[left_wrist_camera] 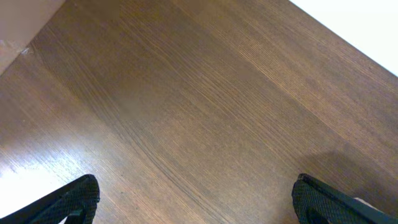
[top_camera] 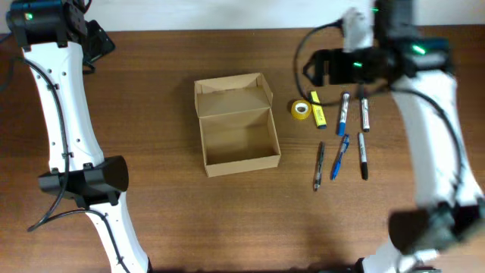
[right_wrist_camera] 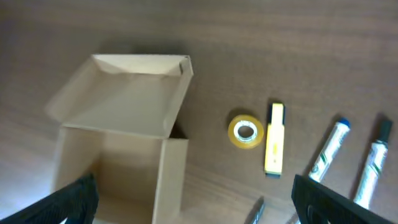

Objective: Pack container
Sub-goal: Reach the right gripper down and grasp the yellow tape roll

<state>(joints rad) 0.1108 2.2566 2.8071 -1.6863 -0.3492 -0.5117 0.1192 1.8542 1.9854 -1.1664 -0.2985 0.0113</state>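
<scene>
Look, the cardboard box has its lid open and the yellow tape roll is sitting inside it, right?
Not quite. The container does have its lid open, but the yellow tape roll is not inside it. It lies on the table beside the box, next to the yellow highlighter. The overhead view shows this, and the box looks empty.

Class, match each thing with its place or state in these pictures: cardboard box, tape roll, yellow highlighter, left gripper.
Things:
1. cardboard box
2. tape roll
3. yellow highlighter
4. left gripper

Place or state:
A. open above the bare wooden table
B. between box and highlighter
C. empty, lid flipped back
D. between tape roll and blue-capped marker

Pairs: 1-C, 2-B, 3-D, 4-A
</scene>
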